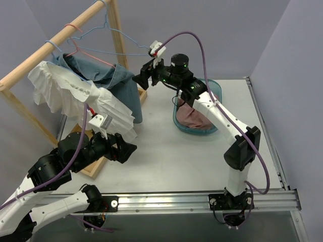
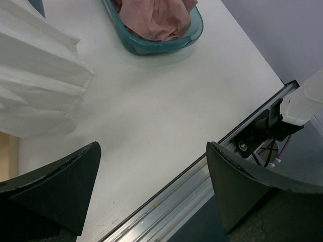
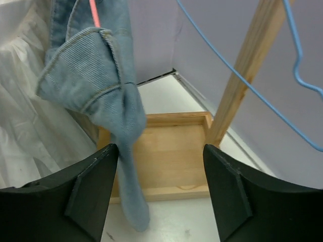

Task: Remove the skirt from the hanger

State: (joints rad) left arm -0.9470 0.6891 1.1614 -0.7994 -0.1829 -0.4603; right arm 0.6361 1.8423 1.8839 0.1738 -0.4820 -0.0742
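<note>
White tabletop (image 1: 171, 156), wooden rack (image 1: 45, 49) at left, white pleated garment (image 1: 75, 96) and denim skirt (image 1: 121, 85) hanging from its rail, skirt on red hanger (image 1: 96, 58), right hand (image 1: 142, 75) just beside skirt, fingers apart, left hand (image 1: 130, 150) near white garment's hem, fingers apart, both empty.

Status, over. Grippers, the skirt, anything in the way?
Left gripper open, empty, over table. Right gripper open, facing denim skirt. Skirt on pink hanger. Blue hanger, rack post close alongside.
</note>
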